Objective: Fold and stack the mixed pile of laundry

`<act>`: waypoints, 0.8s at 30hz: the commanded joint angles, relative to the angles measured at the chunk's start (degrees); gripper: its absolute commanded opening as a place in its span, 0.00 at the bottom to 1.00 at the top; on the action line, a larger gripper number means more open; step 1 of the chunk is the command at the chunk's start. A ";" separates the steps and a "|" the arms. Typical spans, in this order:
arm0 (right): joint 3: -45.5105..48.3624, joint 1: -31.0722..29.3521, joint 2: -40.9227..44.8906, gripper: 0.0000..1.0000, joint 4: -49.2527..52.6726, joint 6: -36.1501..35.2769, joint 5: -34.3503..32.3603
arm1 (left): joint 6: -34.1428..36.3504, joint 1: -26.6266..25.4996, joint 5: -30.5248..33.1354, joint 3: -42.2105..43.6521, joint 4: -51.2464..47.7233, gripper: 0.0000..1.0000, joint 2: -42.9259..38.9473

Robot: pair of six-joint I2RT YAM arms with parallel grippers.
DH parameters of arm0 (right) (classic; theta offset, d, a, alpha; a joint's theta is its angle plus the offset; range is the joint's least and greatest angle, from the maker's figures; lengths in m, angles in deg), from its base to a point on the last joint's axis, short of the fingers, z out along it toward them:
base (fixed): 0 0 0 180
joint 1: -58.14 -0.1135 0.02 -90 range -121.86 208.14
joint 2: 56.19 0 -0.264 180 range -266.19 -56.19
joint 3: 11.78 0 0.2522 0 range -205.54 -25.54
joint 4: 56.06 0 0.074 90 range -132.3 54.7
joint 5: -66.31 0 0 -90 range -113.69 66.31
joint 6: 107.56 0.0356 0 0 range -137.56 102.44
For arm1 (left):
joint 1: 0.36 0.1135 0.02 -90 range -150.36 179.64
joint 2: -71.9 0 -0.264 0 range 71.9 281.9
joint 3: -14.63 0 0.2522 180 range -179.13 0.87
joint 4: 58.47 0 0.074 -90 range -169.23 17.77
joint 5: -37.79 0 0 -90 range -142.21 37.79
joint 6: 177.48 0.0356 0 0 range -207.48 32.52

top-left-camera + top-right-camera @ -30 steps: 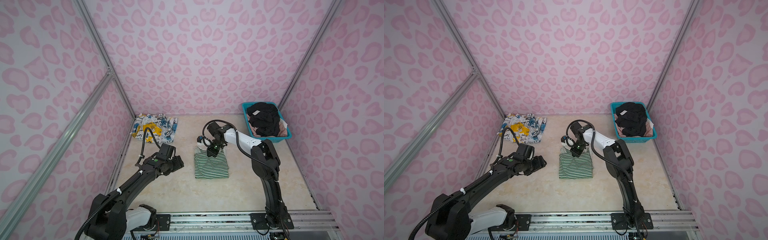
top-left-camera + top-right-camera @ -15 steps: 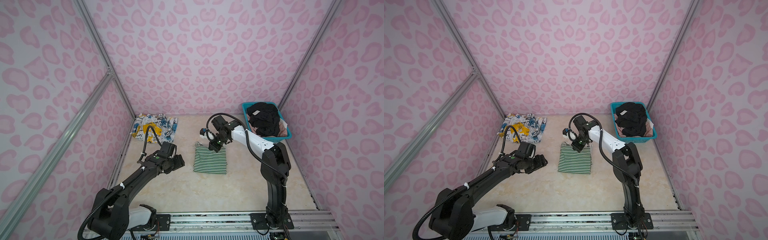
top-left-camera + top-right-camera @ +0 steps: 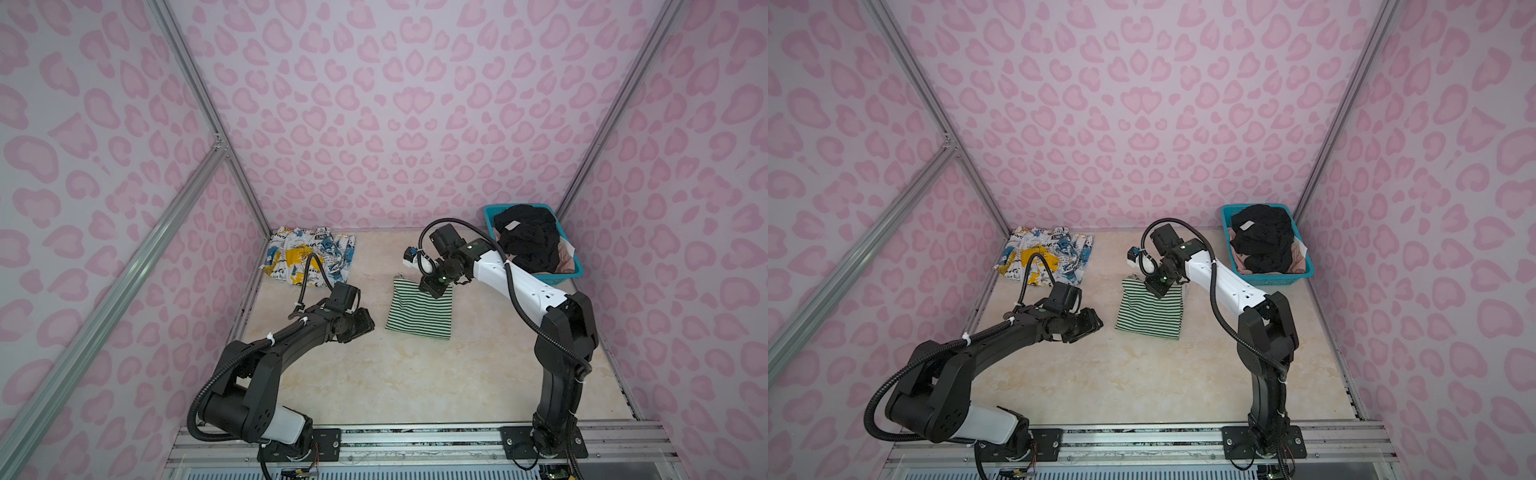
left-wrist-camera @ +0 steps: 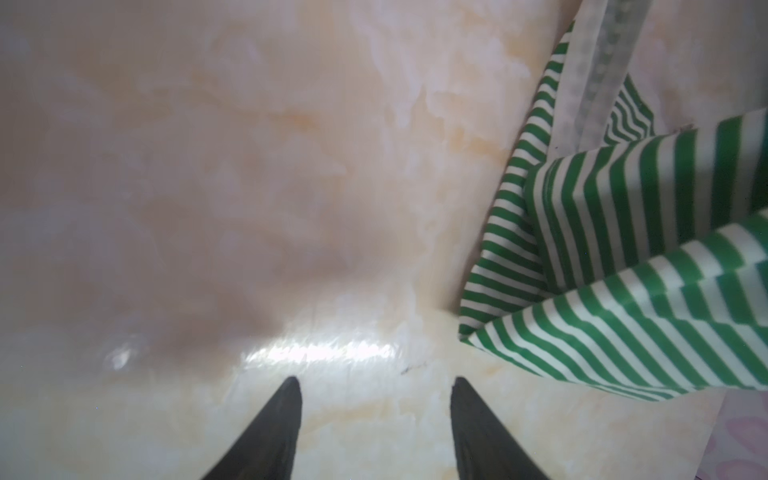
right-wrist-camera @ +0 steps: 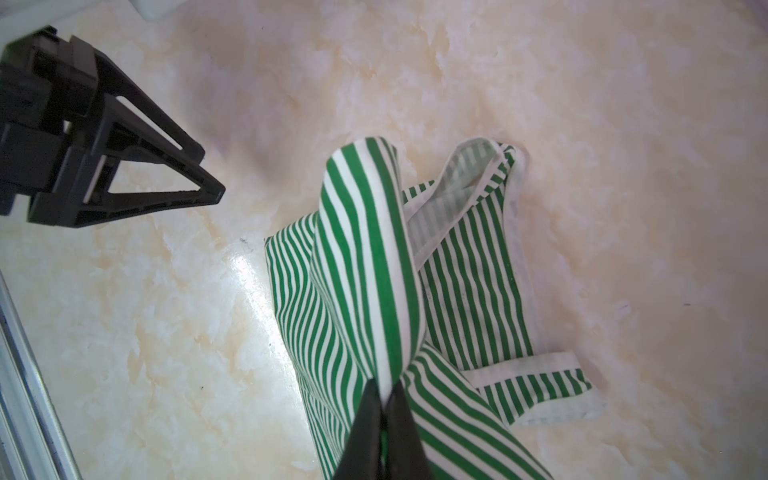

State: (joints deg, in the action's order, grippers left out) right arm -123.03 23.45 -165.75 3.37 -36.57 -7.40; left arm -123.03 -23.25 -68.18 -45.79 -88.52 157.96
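Laundry lies in three places on the marble-look table (image 3: 415, 382). In the back right corner the teal basket (image 3: 557, 277) holds the black garment (image 3: 525, 239), heaped loose, with a pale pink garment (image 3: 566, 252) showing under it. Against the back wall on the left lies the splash-print garment (image 3: 309, 259), roughly flattened. Smaller, in the middle, is the striped top (image 3: 417, 311), folded to a tidy rectangle, with a ridge of cloth raised off the table at its far edge.

All of it looks light, limp and thin. Nothing will keep a shape by itself, and a single pinch will likely let the rest droop and drag. I judge a hem or a doubled fold the safest place to take hold, since a grip on one layer alone would probably pull the fold open.

The right gripper (image 5: 384, 388) is closed tight on that raised ridge of striped cloth, pinched between its tips. The left gripper (image 4: 376, 380) hovers just beside the top's near corner on the left — jaws partway apart, holding nothing and not touching the cloth.
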 commanded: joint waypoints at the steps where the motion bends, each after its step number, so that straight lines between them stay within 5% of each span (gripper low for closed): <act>1: 1.25 1.54 -0.87 0.00 -4.90 2.62 -2.33 | 0.66 0.04 -1.17 -2.63 2.61 0.57 1.07; 8: -7.51 7.04 -16.82 0.01 -7.19 8.91 -5.01 | 2.70 0.04 -3.81 -3.58 2.00 0.64 0.54; 12: -16.50 7.45 -25.27 0.29 1.01 10.75 -10.27 | 4.00 -0.04 -5.19 -4.65 1.95 0.69 1.11; 24: 1.58 7.35 -4.53 0.51 -4.13 19.23 -15.30 | 13.73 -0.06 -8.04 -20.82 1.54 0.75 15.90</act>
State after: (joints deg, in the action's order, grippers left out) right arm -123.86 30.83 -172.20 -0.96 -20.92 -20.19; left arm -113.63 -23.29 -74.32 -62.88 -87.58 170.66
